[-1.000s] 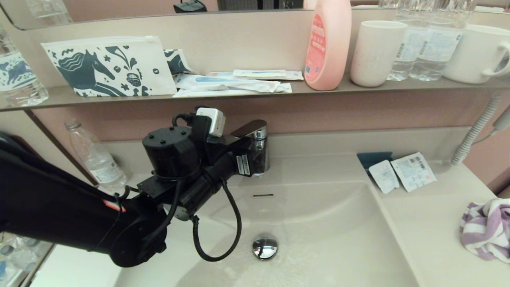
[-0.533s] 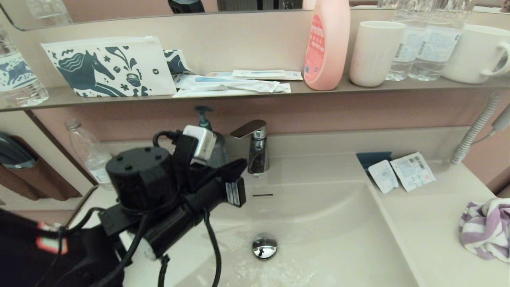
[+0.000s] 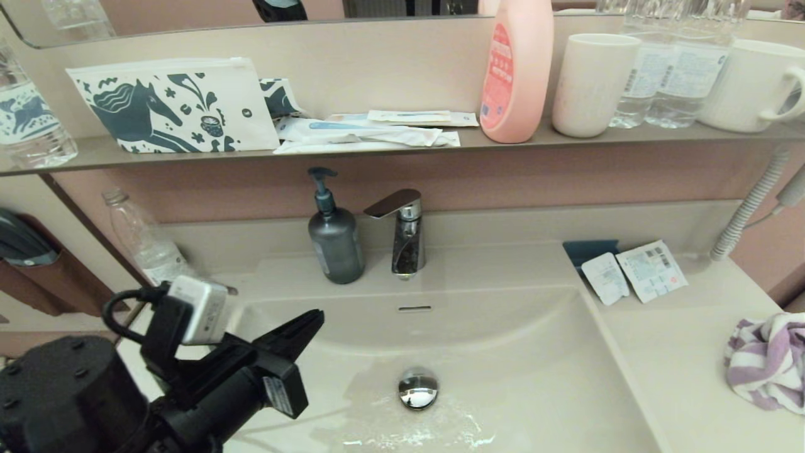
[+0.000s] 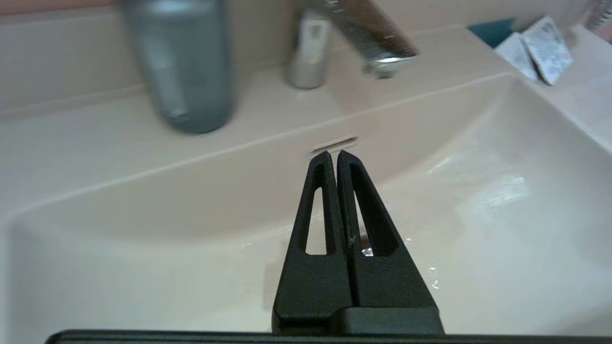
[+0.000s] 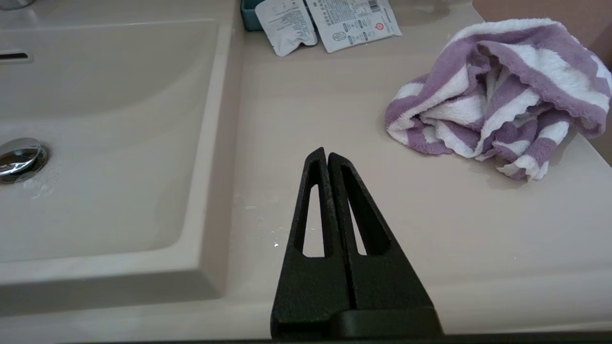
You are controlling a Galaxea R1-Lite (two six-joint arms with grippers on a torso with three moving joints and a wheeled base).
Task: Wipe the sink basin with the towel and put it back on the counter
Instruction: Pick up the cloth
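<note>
Wet sink basin, cream counter

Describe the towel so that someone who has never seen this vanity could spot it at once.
Start at the sink basin and move to the counter on the robot's right. Past two printed sachets, near the counter's right end, lies the towel, bunched in a loose heap. It is the only cloth there, fluffy, with purple and white stripes.

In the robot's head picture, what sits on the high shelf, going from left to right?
Water bottle → horse pouch → flat packets → pink bottle → white cup → clear bottles → white mug.
</note>
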